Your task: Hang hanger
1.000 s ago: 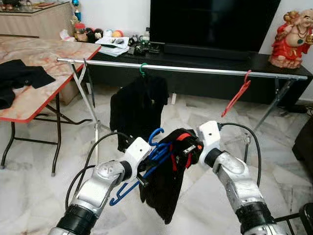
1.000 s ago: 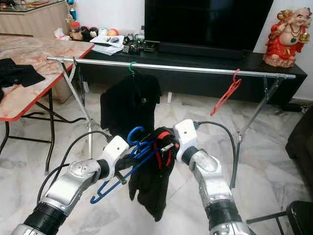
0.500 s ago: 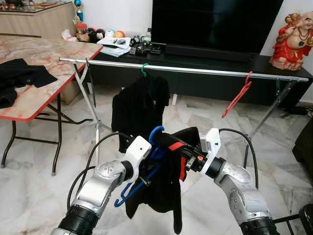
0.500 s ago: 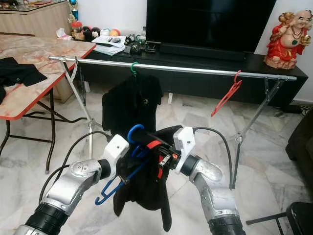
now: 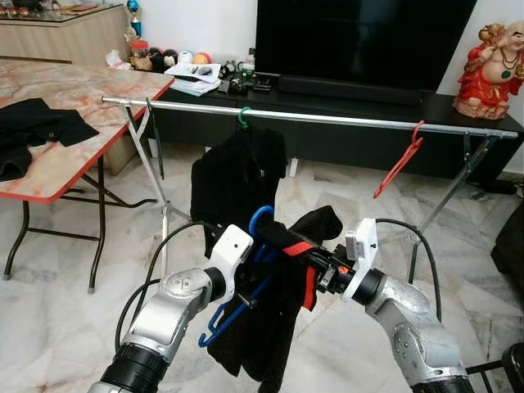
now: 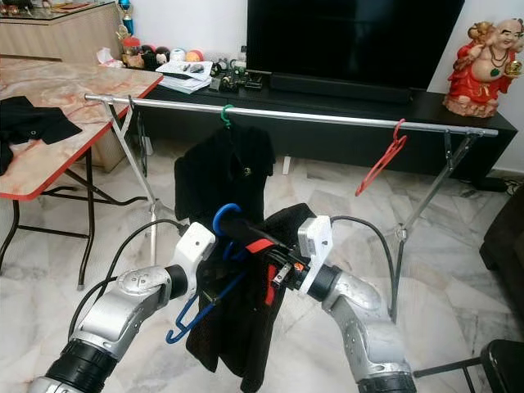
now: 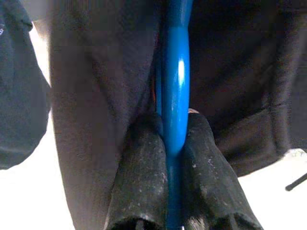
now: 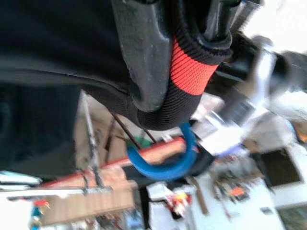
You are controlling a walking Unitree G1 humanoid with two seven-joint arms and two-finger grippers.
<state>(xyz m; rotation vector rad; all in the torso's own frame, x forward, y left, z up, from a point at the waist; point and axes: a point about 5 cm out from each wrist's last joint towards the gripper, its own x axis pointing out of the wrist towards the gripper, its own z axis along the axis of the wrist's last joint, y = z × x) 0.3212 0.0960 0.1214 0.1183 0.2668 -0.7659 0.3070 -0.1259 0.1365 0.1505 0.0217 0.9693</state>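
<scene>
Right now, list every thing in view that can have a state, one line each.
blue hanger: clamped in the left tool, off the rail, hook up.
black garment: draped on the blue hanger, red-banded collar pinched by the right tool.
left tool: shut on the blue hanger.
right tool: shut on the black garment.
green hanger: hooked on the rail, carrying a black shirt.
red hanger: hooked on the rail, bare.

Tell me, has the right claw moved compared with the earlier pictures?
Yes. The right claw, gripping the black garment, has shifted rightward, away from the left claw.
</scene>
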